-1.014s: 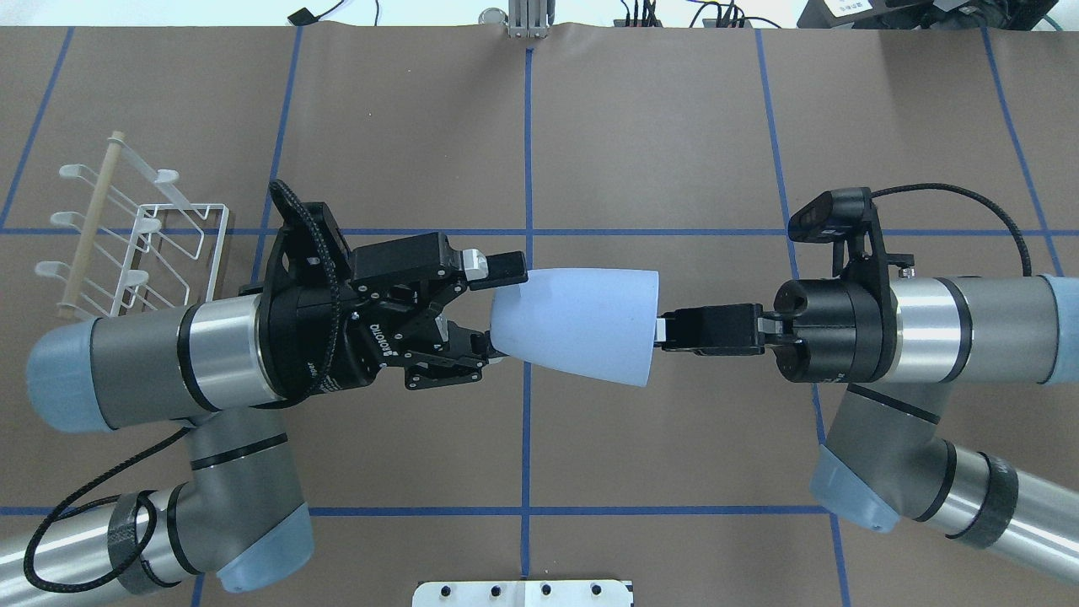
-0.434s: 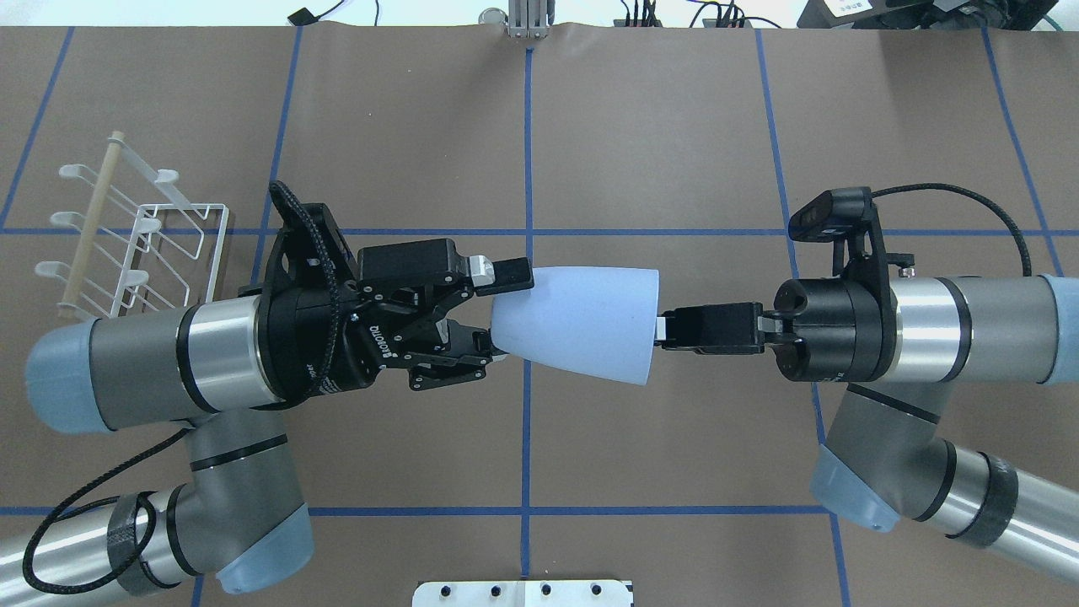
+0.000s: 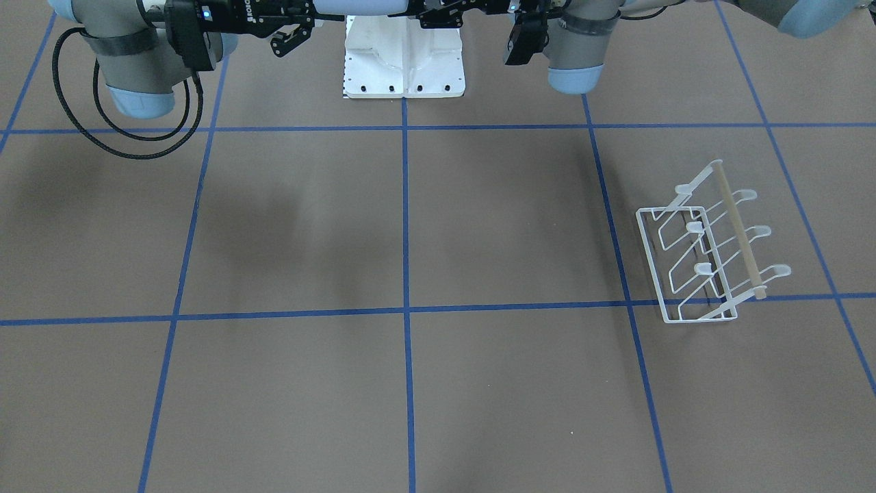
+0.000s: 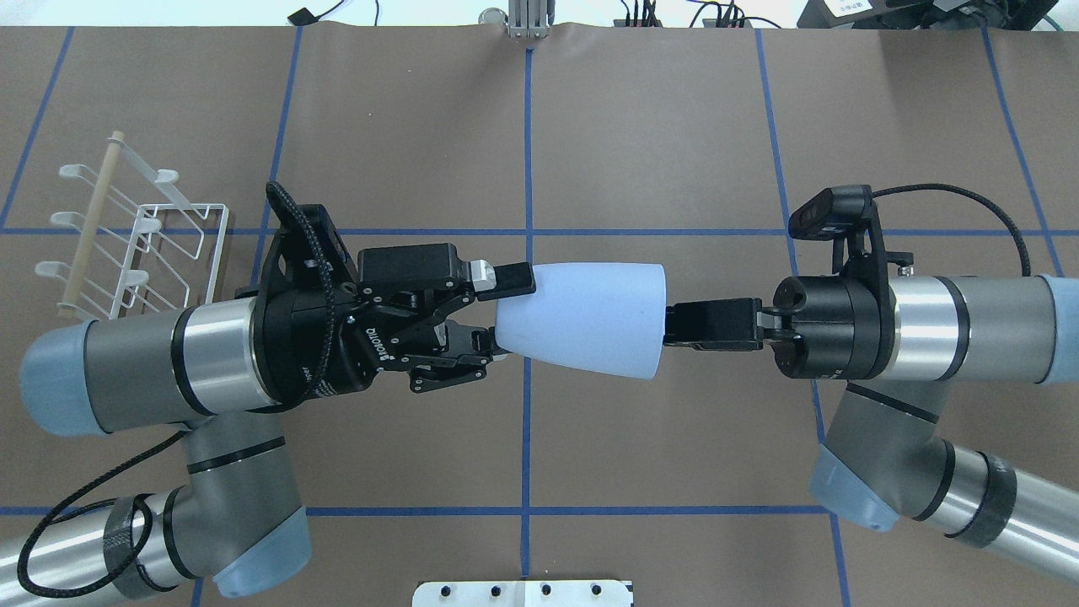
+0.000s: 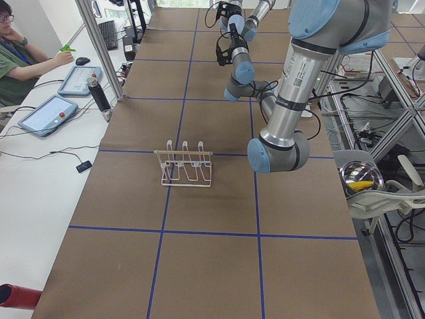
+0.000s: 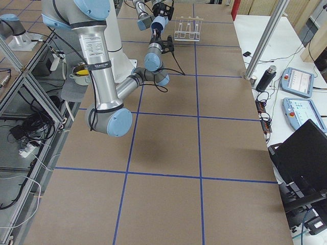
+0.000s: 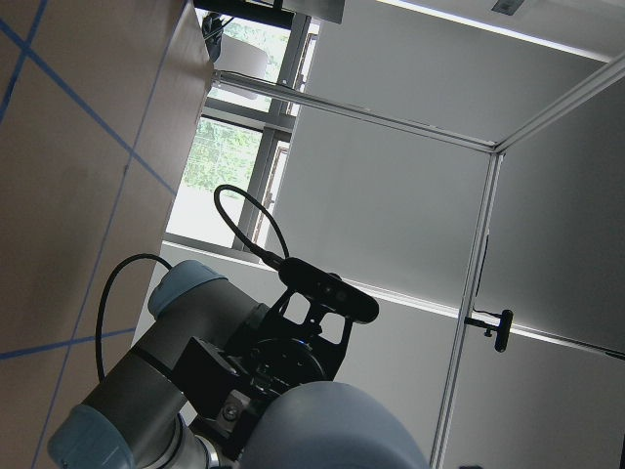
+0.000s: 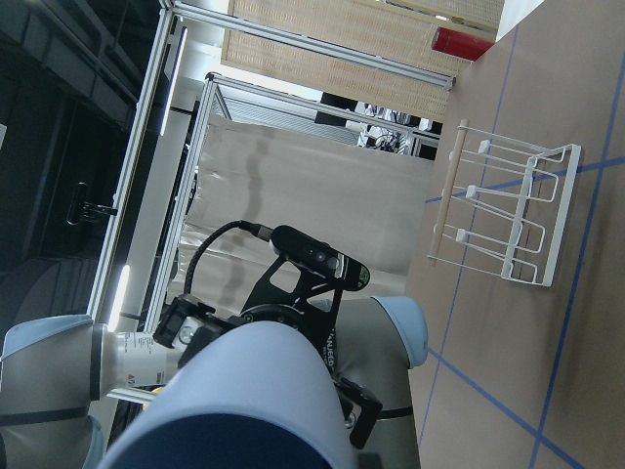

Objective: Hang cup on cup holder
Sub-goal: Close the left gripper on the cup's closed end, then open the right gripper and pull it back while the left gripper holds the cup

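The pale blue cup (image 4: 582, 320) hangs level in the air over the table's middle, narrow base toward my left arm. My left gripper (image 4: 497, 314) straddles the base, its upper finger pressed on the cup's side. My right gripper (image 4: 674, 324) is shut on the wide rim. The cup fills the bottom of the left wrist view (image 7: 332, 430) and of the right wrist view (image 8: 244, 391). The white wire cup holder (image 4: 88, 226) with its wooden rod stands empty on the table at the far left, behind my left arm. It also shows in the front view (image 3: 736, 229).
The robot's white base plate (image 4: 523, 593) sits at the near table edge. Blue tape lines cross the brown table. An operator (image 5: 16, 46) sits at a side desk with tablets. A metal bowl (image 5: 360, 178) rests beside the table.
My left gripper's upper finger has closed down onto the cup's narrow end. The cup has shifted slightly toward my right gripper, covering its white pad.
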